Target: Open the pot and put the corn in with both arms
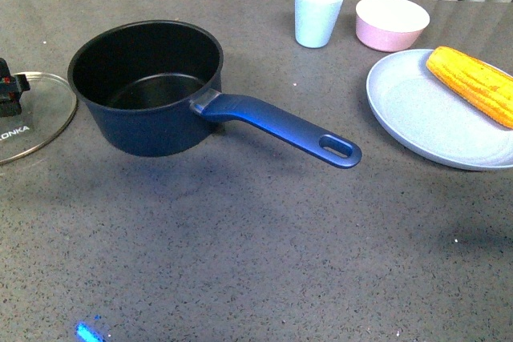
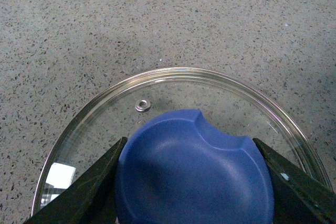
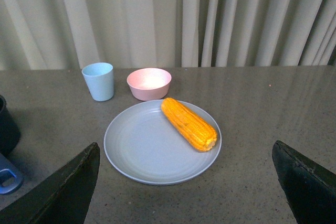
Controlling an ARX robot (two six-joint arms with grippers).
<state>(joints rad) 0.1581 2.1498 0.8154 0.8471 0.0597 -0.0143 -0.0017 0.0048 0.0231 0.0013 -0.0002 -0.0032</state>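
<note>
Curtains [image 3: 157,19] in pale folds close the room behind a grey, speckled surface [image 1: 256,278]. On it the pot [image 1: 144,130] stands uncovered and upright, showing its black inside. Its long blue handle [image 1: 280,126] points to the right and toward the robot.

Just left of the pot, a glass lid [image 2: 173,82] lies flat on the surface. The left pincer [image 2: 191,184] is closed on the lid's blue knob [image 2: 194,166], with a black finger [image 2: 89,192] pressed to either side of it.

Right of the pot, past the end of its handle, sits a pale blue plate [image 3: 142,150]. The corn [image 3: 189,124] lies on the plate, toward the side away from the pot and aslant. The right pincer [image 3: 186,192] is spread wide and grips nothing. In its wrist view the corn lies ahead of it, in line with the gap between the two fingers and well clear of both.

Behind the plate and further from the robot than the pot, a light blue cup [image 3: 98,81] and a pink bowl [image 3: 149,83] stand side by side. The cup is the nearer of the two to the pot.
</note>
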